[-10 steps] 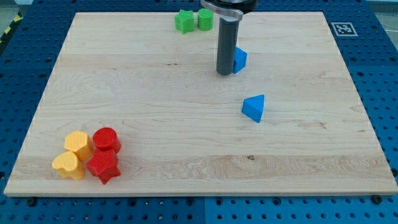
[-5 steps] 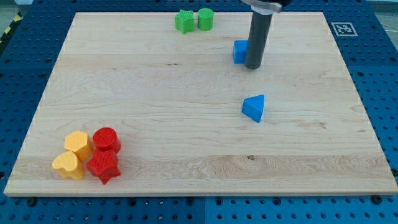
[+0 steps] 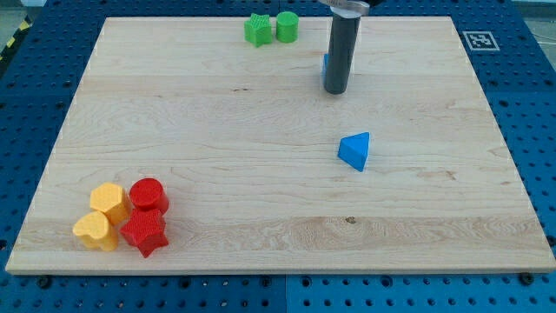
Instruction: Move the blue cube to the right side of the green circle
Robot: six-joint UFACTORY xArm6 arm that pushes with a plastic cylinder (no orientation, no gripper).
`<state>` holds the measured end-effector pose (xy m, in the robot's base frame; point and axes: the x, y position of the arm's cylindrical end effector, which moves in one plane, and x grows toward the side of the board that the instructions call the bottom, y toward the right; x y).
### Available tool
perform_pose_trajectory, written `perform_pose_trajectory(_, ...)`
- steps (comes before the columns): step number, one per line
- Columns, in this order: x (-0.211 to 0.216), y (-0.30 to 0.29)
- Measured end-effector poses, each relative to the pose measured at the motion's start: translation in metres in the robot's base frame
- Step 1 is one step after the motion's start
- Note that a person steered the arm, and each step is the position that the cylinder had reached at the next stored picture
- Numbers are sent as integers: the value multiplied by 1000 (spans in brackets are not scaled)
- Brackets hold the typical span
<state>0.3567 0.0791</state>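
Note:
The blue cube [image 3: 326, 66] is almost fully hidden behind my rod; only a thin blue sliver shows at the rod's left edge, near the view's top centre. My tip [image 3: 336, 90] rests on the board right in front of the cube. The green circle [image 3: 287, 26] stands at the view's top, left of and above the cube, with a green star [image 3: 257, 29] just left of it.
A blue triangle [image 3: 355, 150] lies below my tip, toward the view's right. A red cylinder [image 3: 148, 195], a red star [image 3: 143, 231], a yellow hexagon [image 3: 108, 201] and a yellow heart [image 3: 94, 231] cluster at the bottom left. A marker tag [image 3: 479, 40] sits at the top right.
My rod swung from the cube's left to its right, then back left in front of it. The blue cube shifted slightly left and up and is now mostly hidden.

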Motion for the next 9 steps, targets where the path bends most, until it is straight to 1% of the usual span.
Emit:
perform_pose_trajectory(1, -25, 6)
perform_pose_trajectory(2, -39, 6)
perform_pose_trajectory(3, -38, 14)
perform_pose_trajectory(4, -42, 36)
perform_pose_trajectory(5, -60, 31)
perform_pose_trajectory(9, -66, 6)
